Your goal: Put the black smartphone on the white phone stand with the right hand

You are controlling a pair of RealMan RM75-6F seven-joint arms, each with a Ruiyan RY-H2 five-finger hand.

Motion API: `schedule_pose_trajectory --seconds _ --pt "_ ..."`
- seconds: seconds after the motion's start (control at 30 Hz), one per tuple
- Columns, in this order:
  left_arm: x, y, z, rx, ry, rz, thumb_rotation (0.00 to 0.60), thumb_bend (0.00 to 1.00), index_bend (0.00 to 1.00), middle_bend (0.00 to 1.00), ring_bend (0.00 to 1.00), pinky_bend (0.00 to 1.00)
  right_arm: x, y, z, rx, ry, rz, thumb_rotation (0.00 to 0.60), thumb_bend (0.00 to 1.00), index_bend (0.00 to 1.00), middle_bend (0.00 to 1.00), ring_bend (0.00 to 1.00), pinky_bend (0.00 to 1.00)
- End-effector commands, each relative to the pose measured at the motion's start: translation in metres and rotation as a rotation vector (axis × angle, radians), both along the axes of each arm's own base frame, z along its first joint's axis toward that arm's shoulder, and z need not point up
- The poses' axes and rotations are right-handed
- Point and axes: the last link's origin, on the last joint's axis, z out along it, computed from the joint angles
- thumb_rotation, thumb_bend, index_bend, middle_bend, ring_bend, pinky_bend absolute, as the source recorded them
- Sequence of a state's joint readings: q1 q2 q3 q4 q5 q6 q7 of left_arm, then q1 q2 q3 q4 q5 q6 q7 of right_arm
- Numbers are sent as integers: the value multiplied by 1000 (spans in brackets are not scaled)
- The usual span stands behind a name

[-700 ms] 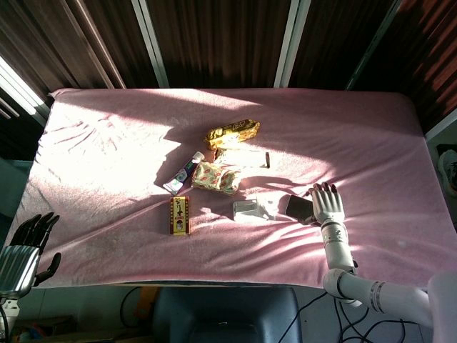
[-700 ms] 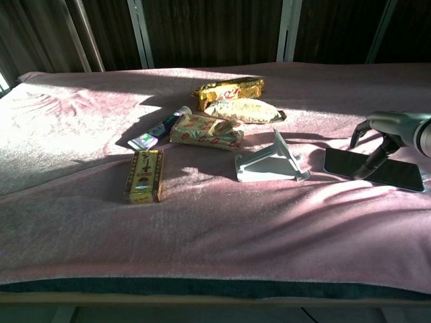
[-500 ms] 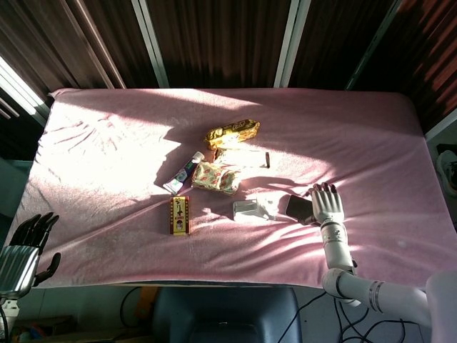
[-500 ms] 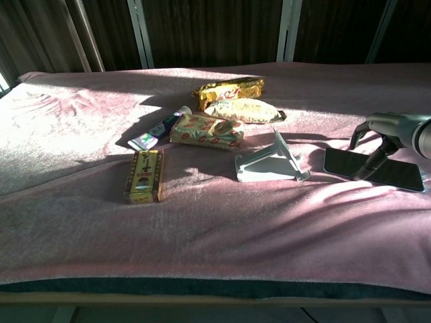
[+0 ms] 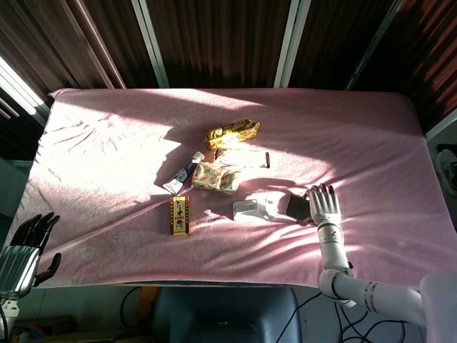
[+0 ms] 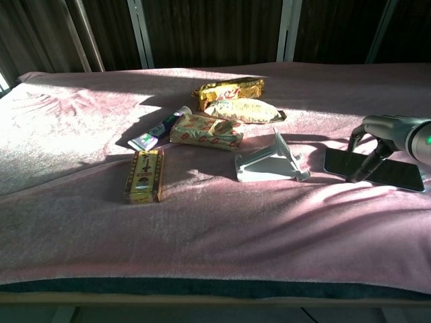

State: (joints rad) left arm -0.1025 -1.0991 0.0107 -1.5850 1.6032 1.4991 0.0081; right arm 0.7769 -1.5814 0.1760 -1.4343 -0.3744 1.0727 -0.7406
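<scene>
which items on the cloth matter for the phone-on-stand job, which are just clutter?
Job:
black smartphone, lying flat
white phone stand
right hand, over the phone

Clutter:
gold snack packet
pale snack packet
red-patterned packet
tube
yellow box

No text legible; print on yellow box [image 6: 143, 175], gold packets [image 6: 227, 87] and tube [image 6: 156, 130] possibly lettering, too blurred

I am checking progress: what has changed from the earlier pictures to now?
The right hand has shifted slightly left over the phone, toward the stand. The phone lies flat as before, not lifted. The left hand and the packets have not moved.
</scene>
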Motion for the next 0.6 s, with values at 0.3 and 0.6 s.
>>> schedule_pose_trajectory --seconds 0.3,0.6 --pt "0 -1 1 3 -4 -2 600 422 0 54 26 117 2 -2 -7 -7 3 -1 600 194 524 320 161 51" --pt "0 -1 1 0 -6 -5 600 424 0 54 27 117 8 1 -5 -26 24 36 600 196 723 512 365 112"
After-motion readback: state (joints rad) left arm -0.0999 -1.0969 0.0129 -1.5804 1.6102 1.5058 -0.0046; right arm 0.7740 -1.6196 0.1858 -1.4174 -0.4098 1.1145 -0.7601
